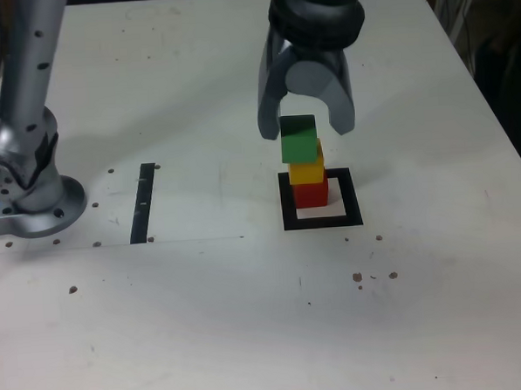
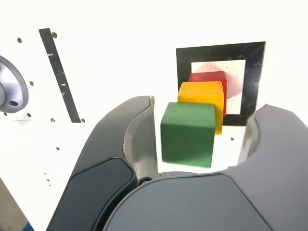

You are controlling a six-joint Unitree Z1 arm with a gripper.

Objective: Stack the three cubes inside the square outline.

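Hand (image 1: 307, 127) spread wide, nothing gripped; green cube (image 1: 299, 140) left between the fingers, set on yellow cube (image 1: 306, 172). Yellow is carried by red cube (image 1: 311, 195), placed inside the square outline (image 1: 352, 196). Stacking looks done; only the hand's clear withdrawal seems left.

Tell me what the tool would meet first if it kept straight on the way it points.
Most likely the green cube, top of the stack: it shows between the open fingertips of the tool, with a gap on each side. Depth is unclear, so the fingers may pass around it.
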